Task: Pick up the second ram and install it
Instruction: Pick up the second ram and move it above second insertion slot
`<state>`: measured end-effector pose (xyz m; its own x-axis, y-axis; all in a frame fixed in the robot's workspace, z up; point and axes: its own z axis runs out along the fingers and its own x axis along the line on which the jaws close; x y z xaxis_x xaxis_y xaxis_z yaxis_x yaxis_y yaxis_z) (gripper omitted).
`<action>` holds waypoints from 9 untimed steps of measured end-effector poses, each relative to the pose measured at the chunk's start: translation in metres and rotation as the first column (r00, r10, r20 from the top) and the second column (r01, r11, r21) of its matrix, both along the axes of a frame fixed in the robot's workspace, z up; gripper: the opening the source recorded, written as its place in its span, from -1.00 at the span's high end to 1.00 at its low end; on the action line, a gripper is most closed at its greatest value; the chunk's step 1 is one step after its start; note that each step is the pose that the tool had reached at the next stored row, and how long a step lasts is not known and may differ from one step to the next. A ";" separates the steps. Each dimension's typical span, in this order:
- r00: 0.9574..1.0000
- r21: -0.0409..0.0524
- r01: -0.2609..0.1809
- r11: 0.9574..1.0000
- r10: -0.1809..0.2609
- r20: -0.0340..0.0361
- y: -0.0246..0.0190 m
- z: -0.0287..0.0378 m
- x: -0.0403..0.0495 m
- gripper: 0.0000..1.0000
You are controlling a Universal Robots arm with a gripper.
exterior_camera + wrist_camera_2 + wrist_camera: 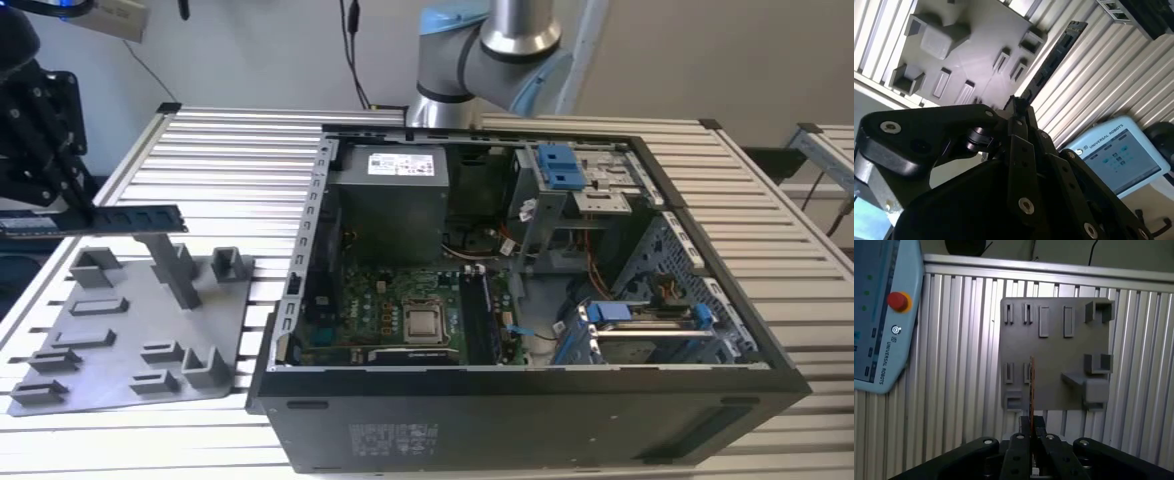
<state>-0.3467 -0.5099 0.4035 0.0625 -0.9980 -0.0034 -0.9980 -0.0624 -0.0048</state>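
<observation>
The gripper has the ram [127,217] near its middle, jaws clamped on it, held level over the plate [120,335], well apart from the case [534,385]. Overhang on both sides, so it could probably twist in the grip and seat crooked.

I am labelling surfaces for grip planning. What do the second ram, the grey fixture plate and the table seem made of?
The second ram: thin dark circuit board, matte.
The fixture plate: likely plastic, uniform matte grey with blocky posts.
The table: probably aluminium, silvery ribbed slats with sheen.
</observation>
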 end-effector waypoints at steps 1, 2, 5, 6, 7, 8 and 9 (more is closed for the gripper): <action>1.000 0.000 0.000 1.000 0.000 0.000 0.0000 -0.0003 0.0016 0.72; 1.000 -0.001 0.000 1.000 0.000 0.001 0.0000 -0.0005 0.0031 0.72; 1.000 -0.002 0.000 1.000 0.000 0.001 0.0000 -0.0012 0.0073 0.72; 1.000 -0.002 0.000 1.000 0.000 0.001 0.0000 -0.0014 0.0084 0.72; 1.000 -0.002 0.000 1.000 0.000 0.002 0.0000 -0.0016 0.0094 0.72; 1.000 -0.003 0.000 1.000 0.000 0.002 0.0000 -0.0018 0.0104 0.72; 1.000 -0.003 0.000 1.000 0.000 0.002 0.0000 -0.0020 0.0114 0.72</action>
